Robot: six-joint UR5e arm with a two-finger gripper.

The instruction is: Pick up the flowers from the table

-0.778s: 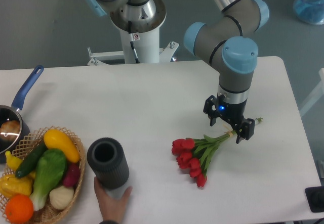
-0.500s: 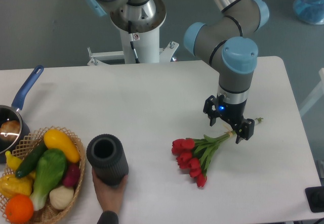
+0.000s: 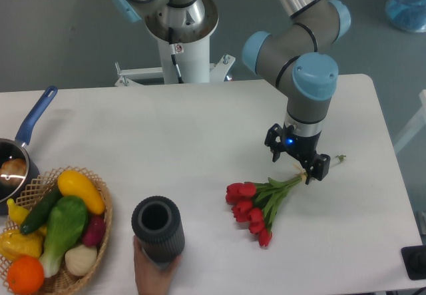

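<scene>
One bunch of flowers (image 3: 261,202) lies flat on the table (image 3: 200,128), red heads toward the camera. The pincer (image 3: 297,160) stands over the thin stem ends, its fingers open and still well above them; it has not closed on them. Held so far from the heavy heads, the bunch may droop, pivot or slip out.
</scene>
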